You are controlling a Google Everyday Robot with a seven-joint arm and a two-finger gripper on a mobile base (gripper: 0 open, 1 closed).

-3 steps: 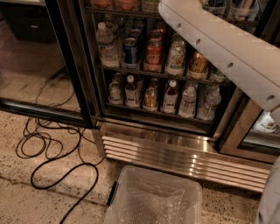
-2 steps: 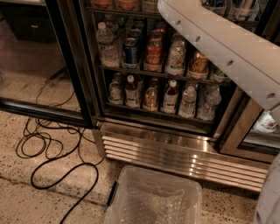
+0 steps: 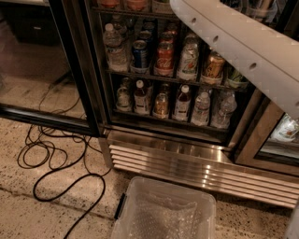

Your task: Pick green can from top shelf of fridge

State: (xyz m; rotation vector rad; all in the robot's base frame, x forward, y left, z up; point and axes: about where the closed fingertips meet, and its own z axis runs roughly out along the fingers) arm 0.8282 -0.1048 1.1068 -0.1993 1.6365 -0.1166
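Note:
The fridge (image 3: 187, 163) fills the upper middle of the camera view, with its black frame, its wire racks and its steel slatted base grille. Two racks show in full: one (image 3: 154, 77) with cans and water bottles, one (image 3: 163, 119) with small bottles. Only the front rail of a higher rack (image 3: 135, 11) and the lower parts of the items on it show at the top edge, and I cannot tell whether it is the top shelf. The green can is partly in view. My white arm (image 3: 243, 51) crosses the upper right in front of the fridge. My gripper is out of view.
A clear plastic bin (image 3: 163, 214) stands on the speckled floor just in front of the grille. Black cables (image 3: 51, 158) loop over the floor at the left. A glass door (image 3: 37, 70) stands at the left, and another cooler's door (image 3: 275, 140) at the right.

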